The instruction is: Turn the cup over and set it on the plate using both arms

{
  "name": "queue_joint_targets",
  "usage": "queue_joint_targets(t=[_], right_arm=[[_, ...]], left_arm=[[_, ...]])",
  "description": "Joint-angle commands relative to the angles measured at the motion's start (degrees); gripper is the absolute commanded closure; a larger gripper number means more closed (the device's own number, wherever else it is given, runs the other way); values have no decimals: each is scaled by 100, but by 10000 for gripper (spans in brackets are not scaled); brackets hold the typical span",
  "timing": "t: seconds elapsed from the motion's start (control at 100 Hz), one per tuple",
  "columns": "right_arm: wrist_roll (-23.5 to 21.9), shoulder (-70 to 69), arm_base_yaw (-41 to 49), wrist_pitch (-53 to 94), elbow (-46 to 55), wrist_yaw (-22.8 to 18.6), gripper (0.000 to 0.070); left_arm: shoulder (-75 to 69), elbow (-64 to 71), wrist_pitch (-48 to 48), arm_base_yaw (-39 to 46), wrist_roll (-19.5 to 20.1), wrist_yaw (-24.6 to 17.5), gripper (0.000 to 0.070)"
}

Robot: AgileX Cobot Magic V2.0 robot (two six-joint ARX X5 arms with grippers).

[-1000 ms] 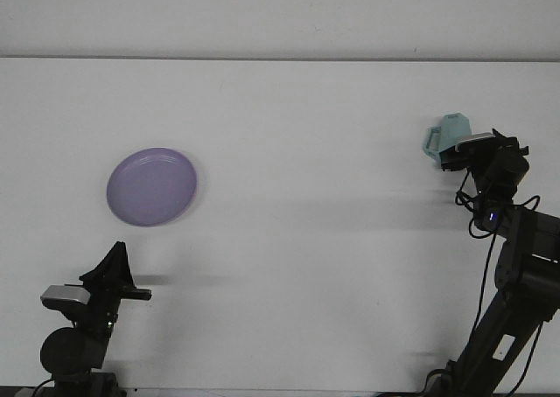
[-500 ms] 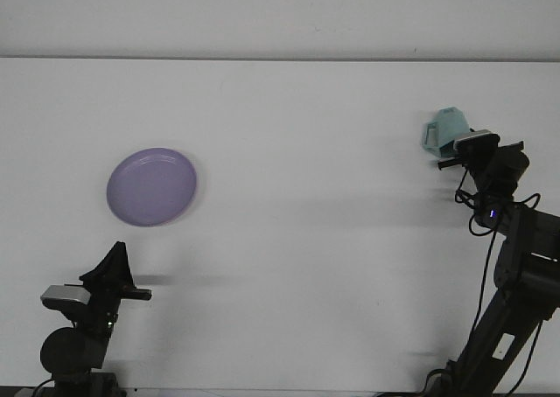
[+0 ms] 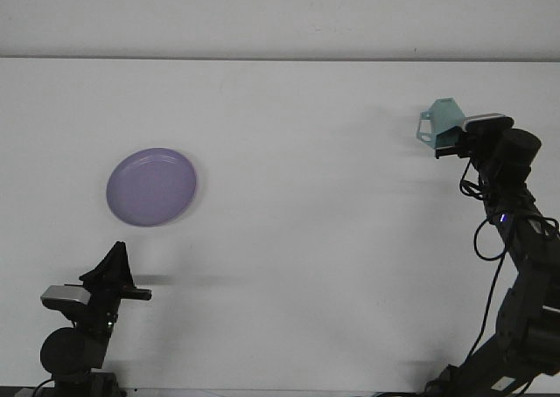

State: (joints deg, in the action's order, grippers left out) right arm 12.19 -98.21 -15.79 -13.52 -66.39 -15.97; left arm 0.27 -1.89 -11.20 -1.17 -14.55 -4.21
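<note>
Nearest, low at the left edge, the left tool (image 3: 118,261) rests idle with its black fingers closed to a narrow point, holding nothing. Beyond it on the white worktop (image 3: 297,240) lies the lilac plate (image 3: 152,186), bare. Farthest, at the right, the right tool (image 3: 448,140) clamps the pale green mug (image 3: 440,122), held up off the worktop with its handle toward the left and well apart from the plate. The step in hand looks like the lift and turn of the mug; next it likely needs carrying leftward, toward the left arm or the plate.
</note>
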Motion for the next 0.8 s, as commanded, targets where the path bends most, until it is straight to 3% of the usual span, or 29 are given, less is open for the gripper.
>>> queue_joint_targets(t=[0.0,0.28,0.5,0.79], right_arm=[[-337,431,66,341,-114,-11,696],[-1220,2367,697,3136,-122,-42,696],[-1163,3115,1788,5272,-251,-57,696],[-833,2424,3484,7418,-1156,116,695]], left_arm=[[-7,55,-85,4,35,15,688],[-7,52,-85,2,7,9,688],[-7,52,-87,2,-11,-35,688],[-7,52,-50,2,-9,-146,688]])
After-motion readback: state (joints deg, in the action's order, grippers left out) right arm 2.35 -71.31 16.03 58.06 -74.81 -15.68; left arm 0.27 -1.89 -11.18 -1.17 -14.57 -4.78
